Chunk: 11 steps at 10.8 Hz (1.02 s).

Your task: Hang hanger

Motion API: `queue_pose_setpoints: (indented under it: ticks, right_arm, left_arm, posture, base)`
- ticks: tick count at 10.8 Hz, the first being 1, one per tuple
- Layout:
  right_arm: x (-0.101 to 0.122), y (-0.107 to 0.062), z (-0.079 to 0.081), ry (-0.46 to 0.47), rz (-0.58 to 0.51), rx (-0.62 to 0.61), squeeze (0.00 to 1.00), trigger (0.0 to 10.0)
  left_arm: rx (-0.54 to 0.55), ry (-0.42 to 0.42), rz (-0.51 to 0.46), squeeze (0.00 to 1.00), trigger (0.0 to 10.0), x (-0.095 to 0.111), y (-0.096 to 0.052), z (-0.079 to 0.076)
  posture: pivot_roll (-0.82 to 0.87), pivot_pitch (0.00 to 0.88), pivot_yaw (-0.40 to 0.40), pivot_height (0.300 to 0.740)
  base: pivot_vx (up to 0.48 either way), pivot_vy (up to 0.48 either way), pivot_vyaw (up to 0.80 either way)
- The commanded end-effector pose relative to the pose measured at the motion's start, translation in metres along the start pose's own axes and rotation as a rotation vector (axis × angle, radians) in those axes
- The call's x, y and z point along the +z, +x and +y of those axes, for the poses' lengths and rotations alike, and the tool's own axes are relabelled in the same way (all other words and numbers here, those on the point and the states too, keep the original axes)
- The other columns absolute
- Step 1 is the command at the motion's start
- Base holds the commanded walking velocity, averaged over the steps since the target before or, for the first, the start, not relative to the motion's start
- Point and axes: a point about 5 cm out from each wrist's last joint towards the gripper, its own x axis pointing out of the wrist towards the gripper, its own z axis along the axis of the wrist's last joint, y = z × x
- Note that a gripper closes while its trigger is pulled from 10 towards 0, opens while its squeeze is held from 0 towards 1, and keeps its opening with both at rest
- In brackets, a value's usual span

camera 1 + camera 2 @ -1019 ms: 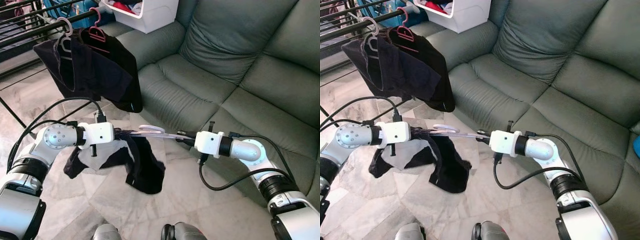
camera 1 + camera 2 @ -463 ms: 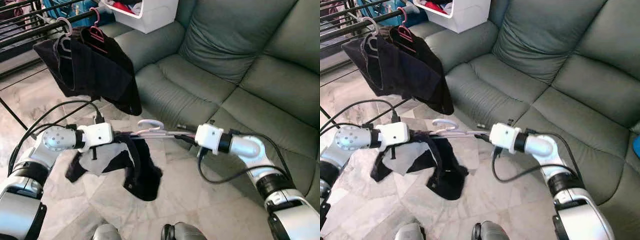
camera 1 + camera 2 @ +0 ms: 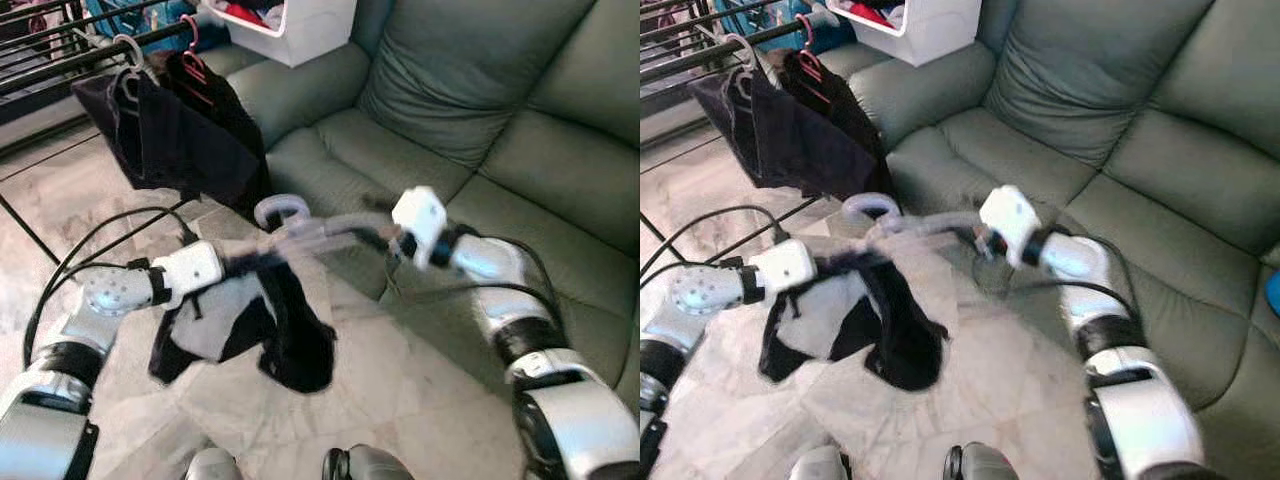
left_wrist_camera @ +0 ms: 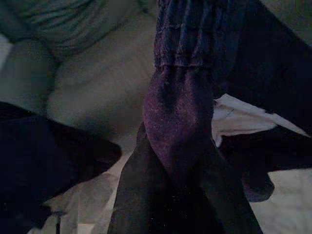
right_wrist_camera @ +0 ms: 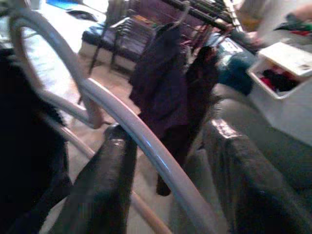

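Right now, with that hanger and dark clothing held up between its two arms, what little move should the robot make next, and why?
Probably keep lifting and carrying the hanger toward the drying rack rail. Its hook sits well below and short of the rail, where two dark garments already hang. The right gripper is open around the hanger's arm, and the left gripper pinches the dark garment draped from it.

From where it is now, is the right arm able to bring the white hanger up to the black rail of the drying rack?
Probably yes. The right gripper is open around the raised white hanger, its hook toward the black rail, with open air between. The dark garment hanging from it may brush the clothes already hung.
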Motion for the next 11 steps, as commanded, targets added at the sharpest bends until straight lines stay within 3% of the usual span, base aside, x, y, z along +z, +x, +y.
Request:
queue_pose_setpoints:
  ticks: [1,3,4,6,9,11]
  right_arm:
    - [0.033,-0.011,-0.046,0.016,-0.175,-0.319,1.00,10.0]
    - [0.038,-0.012,-0.050,0.002,-0.201,-0.451,1.00,10.0]
    - [0.039,-0.015,-0.053,-0.034,-0.194,-0.490,1.00,10.0]
    - [0.042,-0.017,-0.061,-0.017,-0.192,-0.484,1.00,10.0]
    - [0.025,-0.016,-0.036,0.011,-0.069,-0.110,1.00,10.0]
    - [0.011,-0.030,-0.022,0.033,0.050,0.185,1.00,10.0]
  left_arm:
    - [0.029,-0.126,0.123,0.00,0.0,-0.029,-0.012,-0.016]
    - [0.114,-0.243,0.082,0.00,0.0,-0.028,0.001,-0.026]
    - [0.128,-0.247,0.079,0.00,0.0,-0.027,0.002,-0.026]
    - [0.110,-0.240,0.066,0.00,0.0,-0.023,0.008,-0.028]
    - [0.024,-0.132,0.087,0.00,0.0,-0.020,0.009,-0.034]
    - [-0.030,-0.065,0.105,0.00,0.0,-0.021,0.005,-0.034]
  posture:
    - [-0.03,0.045,-0.072,0.740]
    - [-0.03,0.046,-0.072,0.740]
    - [-0.03,0.046,-0.072,0.740]
    - [-0.03,0.048,-0.071,0.740]
    - [-0.04,0.052,-0.068,0.740]
    - [-0.04,0.062,-0.072,0.740]
  base:
    - [0.000,0.000,0.00]
    - [0.000,0.000,0.00]
    - [0.000,0.000,0.00]
    - [0.000,0.000,0.00]
    - [0.000,0.000,0.00]
    - [0.000,0.000,0.00]
